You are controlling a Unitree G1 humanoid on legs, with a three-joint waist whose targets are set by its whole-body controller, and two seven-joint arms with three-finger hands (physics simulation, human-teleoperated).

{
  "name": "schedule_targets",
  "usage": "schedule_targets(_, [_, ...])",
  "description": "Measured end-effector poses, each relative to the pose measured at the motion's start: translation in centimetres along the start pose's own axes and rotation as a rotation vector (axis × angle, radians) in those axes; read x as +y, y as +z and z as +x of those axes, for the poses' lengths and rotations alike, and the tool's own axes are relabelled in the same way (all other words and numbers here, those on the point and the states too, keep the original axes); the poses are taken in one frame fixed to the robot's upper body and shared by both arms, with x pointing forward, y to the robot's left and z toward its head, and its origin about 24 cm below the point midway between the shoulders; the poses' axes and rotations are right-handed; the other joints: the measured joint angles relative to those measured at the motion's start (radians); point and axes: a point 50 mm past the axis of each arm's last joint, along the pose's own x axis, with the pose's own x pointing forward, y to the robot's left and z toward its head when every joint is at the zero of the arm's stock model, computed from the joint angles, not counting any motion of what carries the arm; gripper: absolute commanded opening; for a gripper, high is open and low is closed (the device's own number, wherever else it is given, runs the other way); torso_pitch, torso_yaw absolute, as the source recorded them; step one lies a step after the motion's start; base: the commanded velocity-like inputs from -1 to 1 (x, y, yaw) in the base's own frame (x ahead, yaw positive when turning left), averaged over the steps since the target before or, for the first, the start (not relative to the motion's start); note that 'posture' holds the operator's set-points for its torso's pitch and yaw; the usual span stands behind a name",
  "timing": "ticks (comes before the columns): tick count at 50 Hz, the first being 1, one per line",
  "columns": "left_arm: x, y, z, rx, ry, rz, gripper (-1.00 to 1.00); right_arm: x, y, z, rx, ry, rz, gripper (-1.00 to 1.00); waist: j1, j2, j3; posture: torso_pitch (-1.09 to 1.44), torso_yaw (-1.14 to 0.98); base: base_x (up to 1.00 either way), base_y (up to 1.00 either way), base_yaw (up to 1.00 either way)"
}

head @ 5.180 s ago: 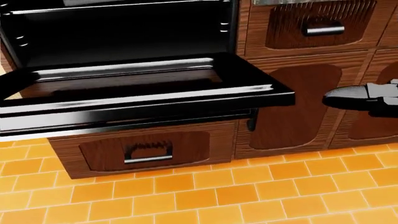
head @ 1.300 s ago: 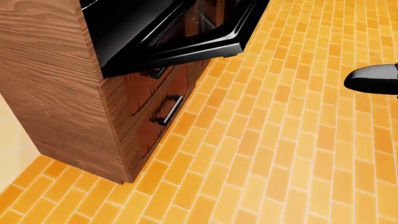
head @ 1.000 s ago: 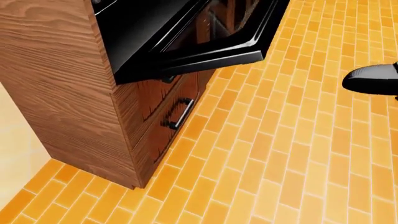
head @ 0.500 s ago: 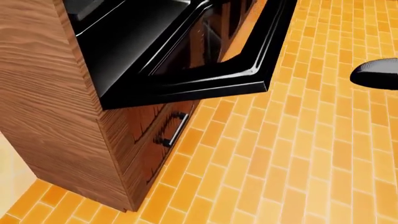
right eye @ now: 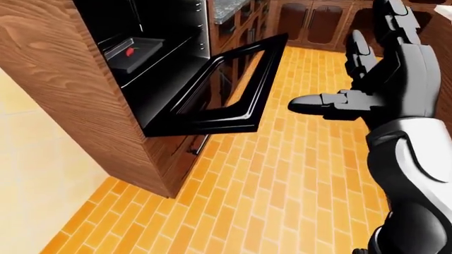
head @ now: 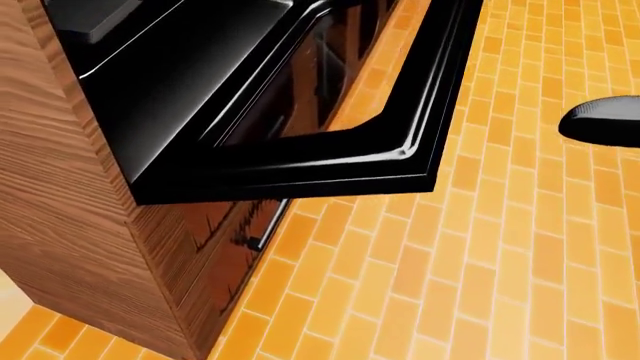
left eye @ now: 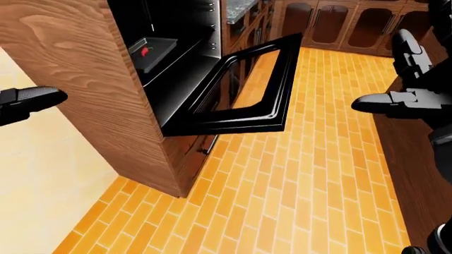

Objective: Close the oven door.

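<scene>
The black oven door [left eye: 244,119] hangs open, flat out over the floor, its glass pane [left eye: 247,79] seen from above. It fills the head view as the oven door [head: 300,161]. In the oven cavity [left eye: 176,32] lies a dark tray [left eye: 152,50] with something red on it. My right hand [right eye: 349,76] is open, fingers spread and thumb pointing left, in the air to the right of the door and apart from it. At the left edge of the left-eye view my left hand [left eye: 35,98] shows one outstretched finger beside the cabinet wall, holding nothing.
The oven sits in a tall wooden cabinet [left eye: 85,79] with a drawer handle [head: 265,225] under the door. Orange brick floor [left eye: 297,185] runs to a row of dark cabinets [left eye: 332,24] at the top. A brown unit [left eye: 417,159] stands at the right edge.
The whole picture has shifted: the camera has moved nearer and higher, so the open door now fills more of the head view. The door itself stays open.
</scene>
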Motion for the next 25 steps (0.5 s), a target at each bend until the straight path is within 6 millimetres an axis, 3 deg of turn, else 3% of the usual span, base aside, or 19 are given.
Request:
schedule_targets(1, [0.01,0.07,0.01,-0.004,0.001,0.001,1.0,0.0,0.08,0.0,-0.005,0.001,0.0,1.0,-0.003,0.02,-0.005,0.0,0.0,0.0,0.0,0.0])
schedule_targets(8, [0.35,-0.69,0.07,0.036,0.021,0.001,1.0,0.35,-0.73,0.06,0.041,0.022,0.01,1.0,0.016,-0.024,-0.013,0.0,0.0,0.0,0.0,0.0])
schedule_targets(25, [0.13,-0.08,0.07,0.015,0.009,0.0,1.0,0.16,-0.44,-0.01,0.027,0.013,0.004,1.0,0.02,-0.017,-0.017,0.0,0.0,0.0,0.0,0.0])
